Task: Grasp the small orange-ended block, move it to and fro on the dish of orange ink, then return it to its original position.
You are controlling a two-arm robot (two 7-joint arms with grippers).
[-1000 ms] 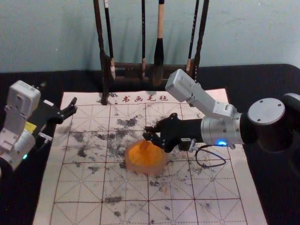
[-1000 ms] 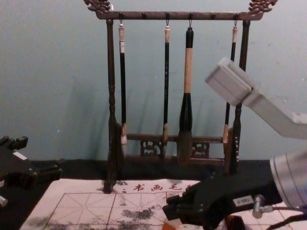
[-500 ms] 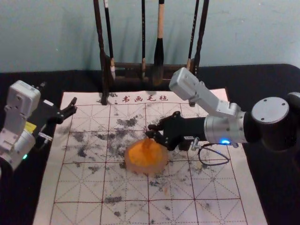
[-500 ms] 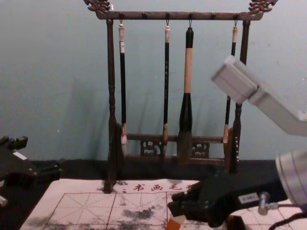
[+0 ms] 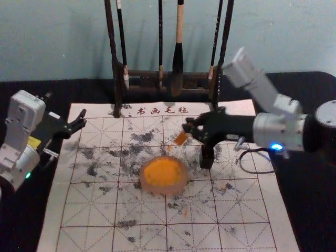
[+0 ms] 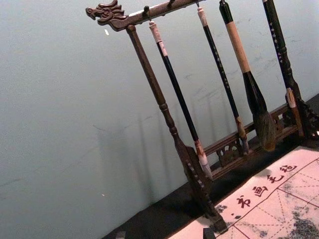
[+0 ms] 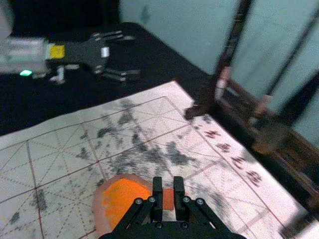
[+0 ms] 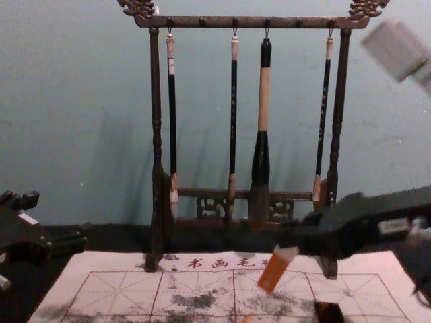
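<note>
书画毛毡 is printed in red on the gridded, black-stained mat (image 5: 239, 212), laid on a black tabletop (image 5: 299, 89); brushes are hung on a rack (image 5: 115, 63) by a blue-green wall (image 5: 52, 42). Orange-ended block (image 5: 181, 138) is clamped in right gripper (image 5: 187, 126), jaws closed on it, raised near the ink dish (image 5: 148, 185). Left gripper (image 5: 84, 118) is parked at left, jaws spread wide.

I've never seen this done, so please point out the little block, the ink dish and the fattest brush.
Little block (image 8: 273, 272): chest view, on its orange part.
Ink dish (image 5: 164, 190): head view, on its near rim.
Fattest brush (image 8: 264, 101): chest view, on its pale handle section.
</note>
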